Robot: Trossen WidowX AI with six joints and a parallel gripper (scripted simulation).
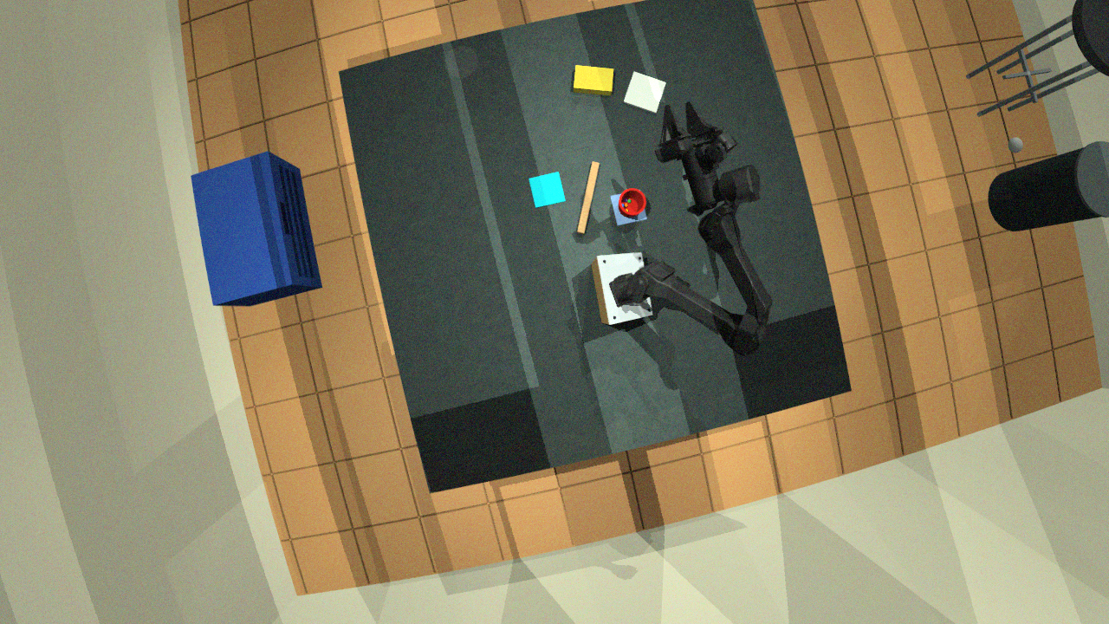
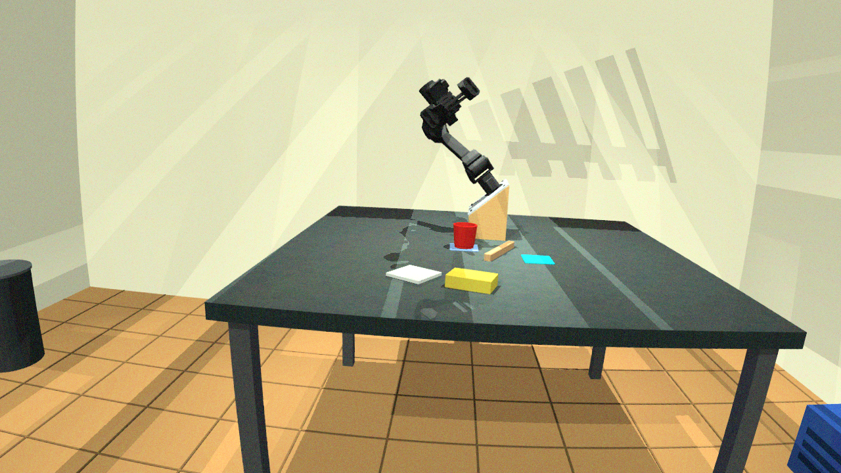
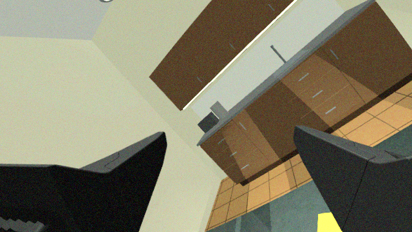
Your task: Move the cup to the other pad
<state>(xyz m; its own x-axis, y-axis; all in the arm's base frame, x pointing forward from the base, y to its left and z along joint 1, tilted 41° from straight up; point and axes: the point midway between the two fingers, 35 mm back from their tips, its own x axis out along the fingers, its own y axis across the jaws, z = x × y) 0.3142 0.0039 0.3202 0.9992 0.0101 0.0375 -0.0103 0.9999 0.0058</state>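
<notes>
A red cup [image 1: 634, 202] [image 2: 464, 234] with small coloured marbles inside stands upright on a pale blue pad [image 1: 617, 215] [image 2: 454, 247] near the middle of the dark table [image 1: 434, 256] [image 2: 329, 276]. A cyan pad [image 1: 547, 188] [image 2: 537, 259] lies flat a short way off, beyond a wooden stick. My gripper [image 1: 680, 112] [image 2: 451, 92] [image 3: 229, 135] is open and empty. It is raised high above the table, well away from the cup, and points up and outward. The wrist view shows mostly the room, with a bit of the table and the yellow block at the bottom edge.
A wooden stick [image 1: 587, 197] [image 2: 499, 250] lies between the two pads. A yellow block [image 1: 593, 79] [image 2: 470, 280] [image 3: 326, 222] and a white tile [image 1: 644, 91] [image 2: 413, 273] lie near the table's edge. The arm's base sits on a wooden wedge [image 2: 493, 217]. A blue crate [image 1: 256, 227] stands on the floor.
</notes>
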